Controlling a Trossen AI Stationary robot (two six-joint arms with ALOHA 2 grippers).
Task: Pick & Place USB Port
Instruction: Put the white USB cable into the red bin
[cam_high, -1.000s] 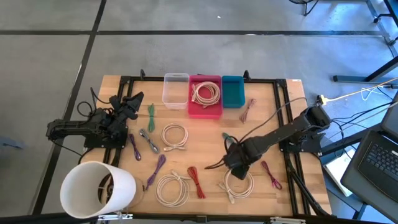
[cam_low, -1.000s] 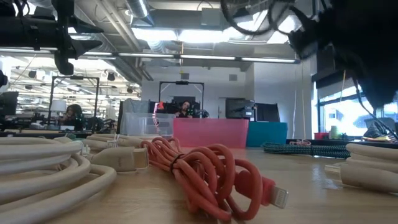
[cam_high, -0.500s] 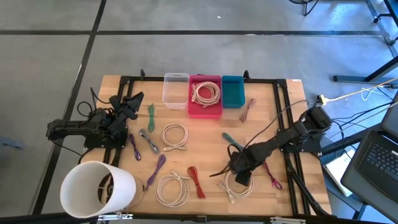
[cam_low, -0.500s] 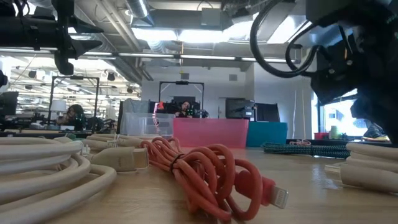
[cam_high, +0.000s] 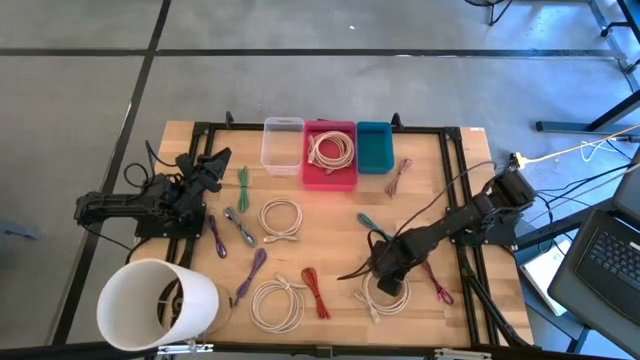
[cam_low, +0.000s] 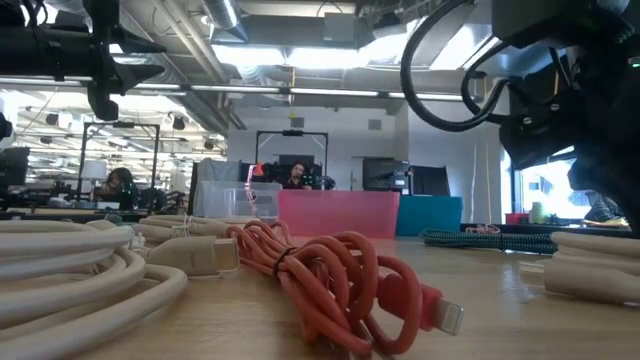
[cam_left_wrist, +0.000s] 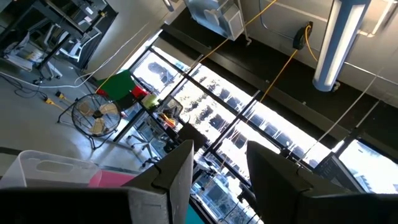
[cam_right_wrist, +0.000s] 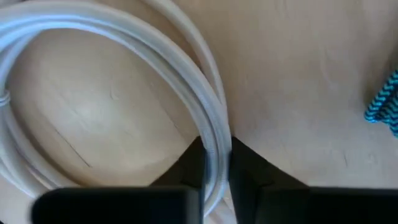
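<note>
Right gripper (cam_high: 386, 284) is down on the white cable coil (cam_high: 384, 298) near the front right of the table (cam_high: 440, 190), and in your right wrist view its two dark fingers (cam_right_wrist: 186, 163) are pinched in against the coil's strands (cam_right_wrist: 214, 134), the loop running up between them. A second ago that arm stood a little farther back over the table with its fingers parted; it has since swung forward, dropped, and closed. You can read that as the grasp just being made (whether the strands are truly clamped or only brushed is hard to judge until the arm rises).

Your cable lies flat on the wood, not lifted, with a magenta cable (cam_high: 436, 279) just beside it on the right and a teal braided one (cam_high: 366, 221) nearby toward the back. The pink bin (cam_high: 330, 177) at the back edge already holds one white coil (cam_high: 330, 148), with a clear bin (cam_high: 282, 143) and a teal bin (cam_high: 374, 147) flanking it, so the pink one looks the likely target for this coil.

Left gripper (cam_high: 213, 168) waits at the left edge, raised and pointing out into the room, fingers parted on nothing.

From here the next move calls for a straight lift; watch that the whole coil comes up and no loop snags the magenta cable alongside.
</note>
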